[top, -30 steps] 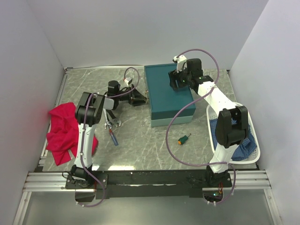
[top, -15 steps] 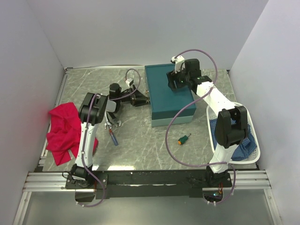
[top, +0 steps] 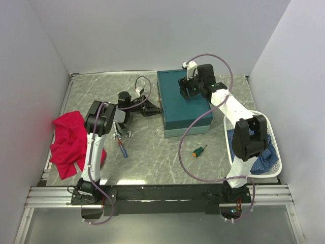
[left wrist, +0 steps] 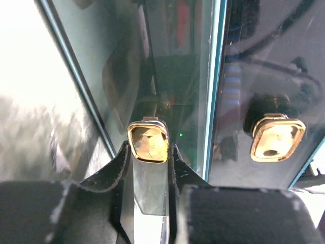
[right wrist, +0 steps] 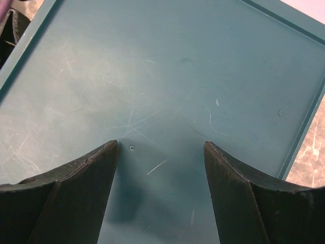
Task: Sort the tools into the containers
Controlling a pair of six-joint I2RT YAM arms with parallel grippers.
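The teal box [top: 184, 109] lies shut at mid-table. My left gripper [top: 150, 108] is at its left side, and in the left wrist view [left wrist: 147, 151] it is shut on a gold latch [left wrist: 147, 141] of the box. A second gold latch [left wrist: 277, 137] sits to the right. My right gripper [top: 186, 88] hovers open and empty over the lid [right wrist: 167, 76], with its fingertips [right wrist: 109, 152] close above it. Silver wrenches [top: 122, 134] and a red-and-blue screwdriver [top: 123, 149] lie by the left arm. A stubby orange-and-green screwdriver [top: 199, 151] lies in front of the box. The white basket [top: 274, 170] stands at the right. The pliers and hammer are not visible.
A red cloth [top: 68, 142] lies at the table's left edge. Blue mesh fabric [top: 261, 160] lines the basket. The right arm's cable [top: 185, 147] loops over the table in front of the box. White walls close in the back and both sides.
My right gripper has shifted a little to the left over the lid. My left arm has closed its gripper at the box's left side.
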